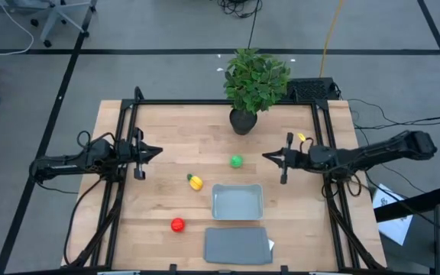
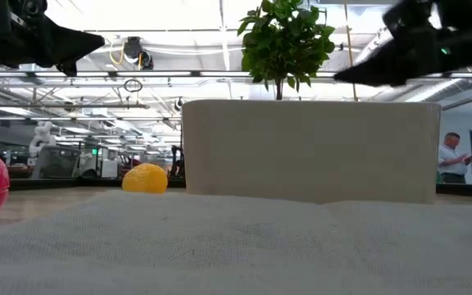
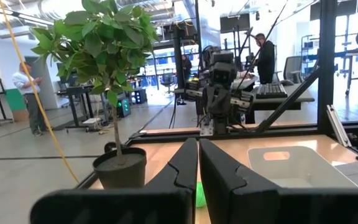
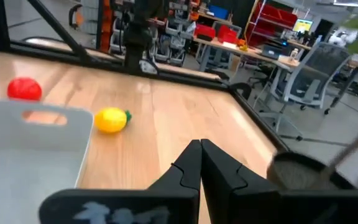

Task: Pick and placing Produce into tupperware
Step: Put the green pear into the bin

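High view: the tupperware [image 1: 237, 202] sits empty on the table [image 1: 174, 130], a grey lid [image 1: 237, 245] just beside it, the potted plant [image 1: 254, 84] well apart. Green [image 1: 236, 161], yellow [image 1: 195, 182] and red produce [image 1: 177, 224] lie loose around the tub. Left end effector [image 1: 157, 151] and right end effector [image 1: 267, 155] hover pinched closed, holding nothing.

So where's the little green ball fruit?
In the high view, the round green fruit sits on the bare wooden table, just below the potted plant and above the empty tupperware.

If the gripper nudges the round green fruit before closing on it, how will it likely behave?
The green fruit looks round and sits alone on bare wood, so a nudge would probably send it rolling. It seems small and smooth, likely light, and might slip between fingers. The right gripper is nearest, its fingers closed.
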You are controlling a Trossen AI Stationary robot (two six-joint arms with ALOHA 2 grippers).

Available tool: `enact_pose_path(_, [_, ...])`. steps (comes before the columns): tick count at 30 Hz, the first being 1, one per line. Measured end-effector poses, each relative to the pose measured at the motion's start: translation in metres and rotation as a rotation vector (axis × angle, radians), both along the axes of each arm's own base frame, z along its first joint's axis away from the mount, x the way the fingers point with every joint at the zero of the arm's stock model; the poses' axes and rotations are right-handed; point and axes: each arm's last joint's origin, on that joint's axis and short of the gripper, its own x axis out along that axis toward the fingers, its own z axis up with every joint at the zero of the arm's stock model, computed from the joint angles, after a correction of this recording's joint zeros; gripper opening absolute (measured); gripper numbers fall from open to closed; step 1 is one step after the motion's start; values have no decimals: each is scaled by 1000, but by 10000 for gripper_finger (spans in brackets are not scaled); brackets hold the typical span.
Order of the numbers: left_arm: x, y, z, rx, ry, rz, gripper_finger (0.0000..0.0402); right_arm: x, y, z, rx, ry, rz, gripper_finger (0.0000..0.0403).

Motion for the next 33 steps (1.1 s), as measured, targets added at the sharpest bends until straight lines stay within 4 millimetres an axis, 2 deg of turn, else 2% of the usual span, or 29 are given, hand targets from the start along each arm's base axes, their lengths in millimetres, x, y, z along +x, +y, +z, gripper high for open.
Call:
enact_pose_path(7, [0, 0, 0, -9, 0, -9, 21, 20, -3, 11, -1, 28, 23, 0])
enact_pose_path(20, [0, 0, -1, -9, 7, -10, 21, 24, -12, 12, 21, 23, 22, 0])
enact_pose_path(33, [0, 0, -1, 2, 8, -5, 21, 67, -22, 27, 59, 250, 117, 0])
